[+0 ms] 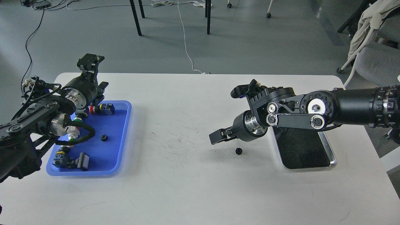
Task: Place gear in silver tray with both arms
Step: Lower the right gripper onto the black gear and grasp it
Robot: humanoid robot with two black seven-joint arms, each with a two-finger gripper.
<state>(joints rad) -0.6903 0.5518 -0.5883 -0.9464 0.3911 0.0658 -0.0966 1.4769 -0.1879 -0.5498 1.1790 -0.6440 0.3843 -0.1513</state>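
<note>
head view shows the silver tray [328, 147] at the right of the white table [187, 187], its near end exposed and its far end hidden under the right arm. one small black gear [238, 151] lies on the bare tabletop just left of the silver tray, not in it. the right gripper [218, 136] hangs just above and left of that gear; it holds nothing, and its fingers are wide open, a posture judged to suit a pickup. a second small gear [104, 137] sits in the blue tray [125, 131], well left of the silver tray, among switch parts. the left gripper [90, 62] is raised beyond the blue tray; whether it is open cannot be told.
</note>
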